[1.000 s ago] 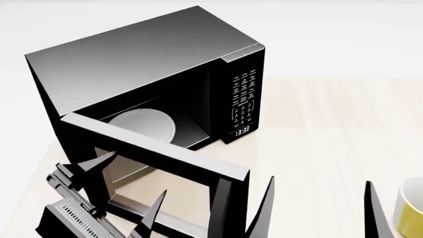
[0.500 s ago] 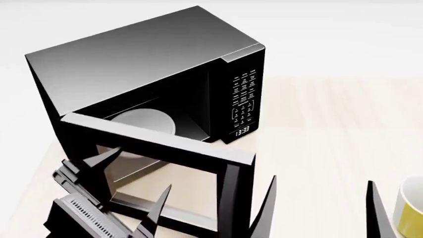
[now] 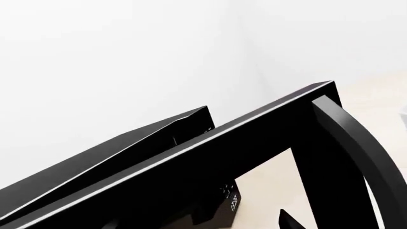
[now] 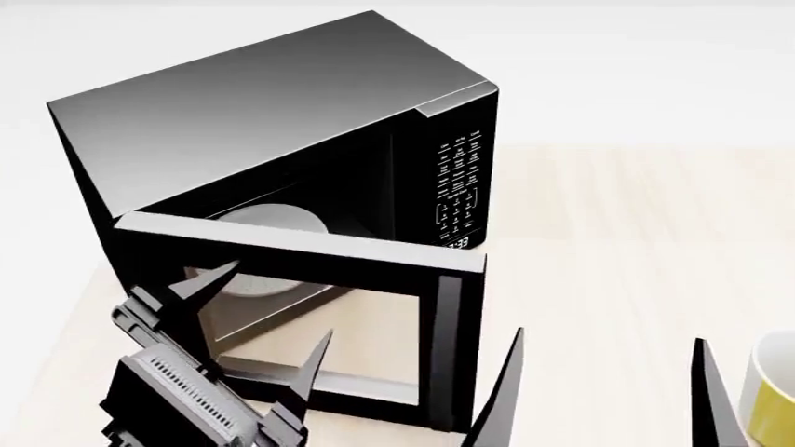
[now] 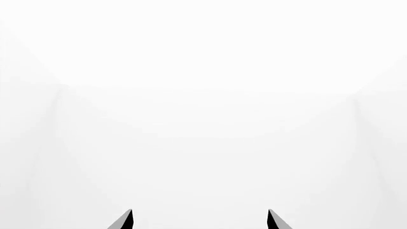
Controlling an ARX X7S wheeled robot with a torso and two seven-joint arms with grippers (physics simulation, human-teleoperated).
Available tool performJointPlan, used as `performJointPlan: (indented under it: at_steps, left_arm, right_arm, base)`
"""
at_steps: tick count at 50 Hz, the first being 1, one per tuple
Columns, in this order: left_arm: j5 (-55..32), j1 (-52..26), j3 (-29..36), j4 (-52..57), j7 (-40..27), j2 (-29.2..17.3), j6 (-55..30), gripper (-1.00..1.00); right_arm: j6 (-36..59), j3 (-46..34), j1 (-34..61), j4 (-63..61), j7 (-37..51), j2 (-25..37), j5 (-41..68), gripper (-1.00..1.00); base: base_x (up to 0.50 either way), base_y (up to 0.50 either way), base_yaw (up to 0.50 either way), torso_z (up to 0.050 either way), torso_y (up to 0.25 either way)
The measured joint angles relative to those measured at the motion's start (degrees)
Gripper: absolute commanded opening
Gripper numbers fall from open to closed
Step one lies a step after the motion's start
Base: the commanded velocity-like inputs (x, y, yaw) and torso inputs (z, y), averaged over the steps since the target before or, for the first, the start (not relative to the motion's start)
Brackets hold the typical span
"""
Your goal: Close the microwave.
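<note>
- Stood on the pale wooden table [image 4: 621, 242], toward its rear left: the microwave [image 4: 286, 140], a glossy black box with keypad [image 4: 457, 186] and clock display [image 4: 455, 244] on its front right.
- Hung partly open: the windowed door [image 4: 298, 256], hinged at the left, free edge swung out toward the camera; white turntable plate [image 4: 267, 223] visible inside over the door's top.
- Seen close in the left wrist view: door's top edge and curved handle [image 3: 356, 138], with the oven's body behind.
- Sat just in front of the door's outer face, at the lower window: left gripper [image 4: 261, 321], fingers spread wide, nothing between them; contact with the door not clear.
- Rested low at the right of the head view: right gripper [image 4: 609, 396], two dark fingers well apart, holding nothing.
- Showed only fingertips [image 5: 124, 220] against plain white in the right wrist view.
- Stood at the table's right edge, just beside the right gripper: a yellow mug [image 4: 773, 391], partly cut off.
</note>
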Motion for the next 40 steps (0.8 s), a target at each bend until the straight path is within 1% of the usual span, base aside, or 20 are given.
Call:
performJointPlan:
  at_steps: [40]
  left_arm:
    - [1.98,-4.49,1.0,-7.93,-3.73,2.97,2.28,1.0]
  right_arm:
    - [0.24,-0.29,0.32,0.31,0.88,0.74,0.4,1.0]
  base:
    - [0.0,0.0,0.0,0.0,0.001]
